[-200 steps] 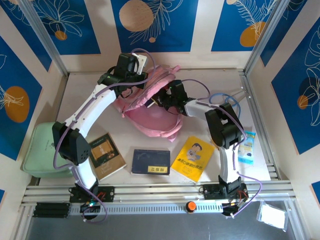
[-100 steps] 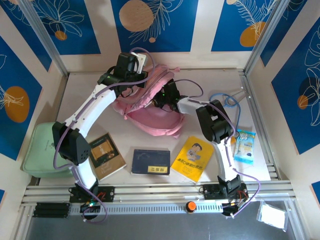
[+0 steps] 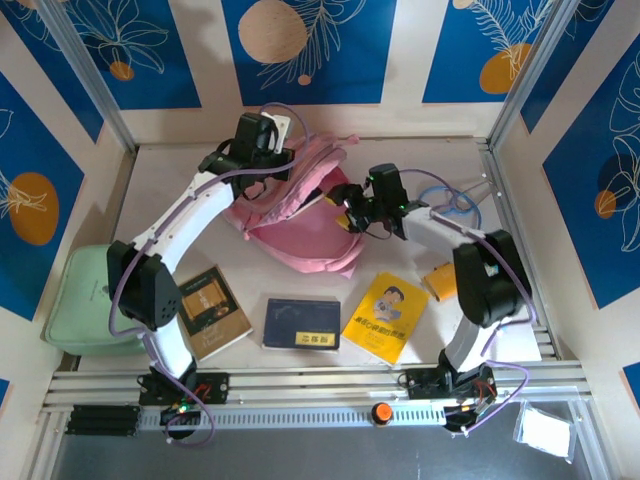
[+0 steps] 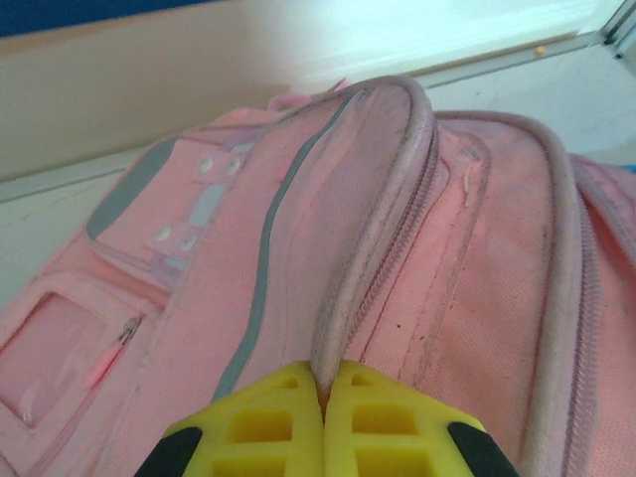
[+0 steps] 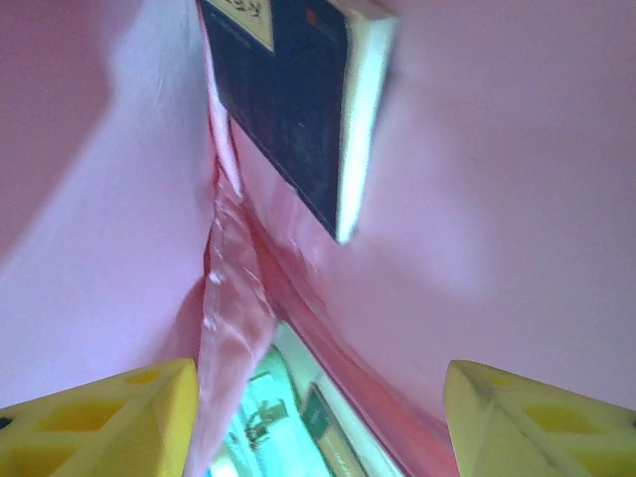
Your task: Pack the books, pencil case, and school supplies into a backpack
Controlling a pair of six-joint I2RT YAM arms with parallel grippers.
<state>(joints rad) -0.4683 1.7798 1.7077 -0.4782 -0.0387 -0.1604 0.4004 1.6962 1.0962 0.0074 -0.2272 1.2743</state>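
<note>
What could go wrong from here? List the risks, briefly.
The left gripper pinches the backpack by its thin zipper rim only; a slip could drop the opening onto the right gripper. The navy book sits tilted just inside, so it might slide out or snag as that gripper backs away.

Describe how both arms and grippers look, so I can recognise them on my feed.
The left arm and right arm are alike: white links, black joint housings, lilac cables looped alongside. The left gripper and right gripper have yellow fingers moulded with square recesses, on black mounts.
</note>
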